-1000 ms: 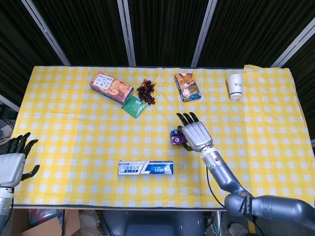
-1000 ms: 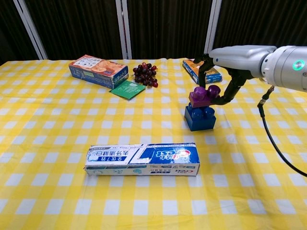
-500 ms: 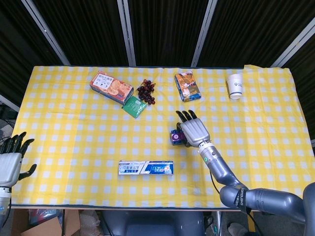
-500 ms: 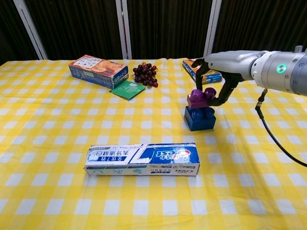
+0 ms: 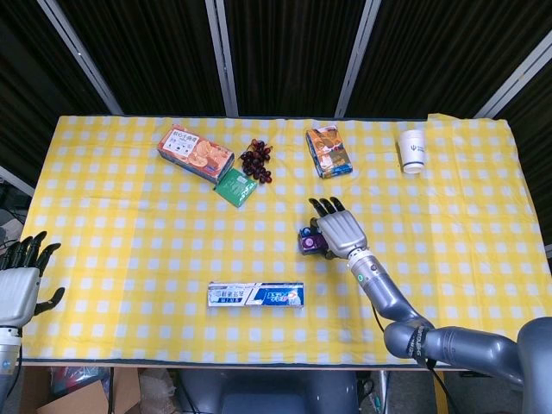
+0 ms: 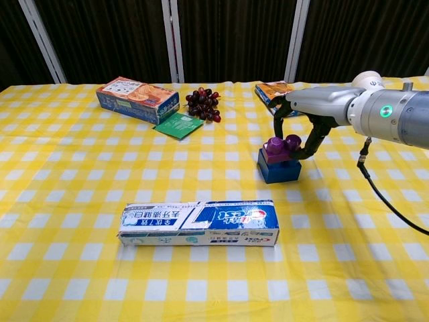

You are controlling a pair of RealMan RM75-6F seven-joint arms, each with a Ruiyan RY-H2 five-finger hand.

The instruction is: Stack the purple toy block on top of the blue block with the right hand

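Change: since a second ago the right hand has come lower, and the purple block now sits on the blue block instead of tilting above it.
Table (image 5: 121, 259): covered with yellow checked cloth.
Toothpaste box (image 6: 199, 223): lies near the front edge, well apart from the blocks.
Right hand (image 5: 341, 233): fingers curl around the purple block from above and grip it.
Left hand (image 5: 19, 285): at the left edge, fingers apart, holding nothing.
Blue block (image 6: 279, 166): on the cloth.
Purple block (image 6: 281, 147): on top of it.
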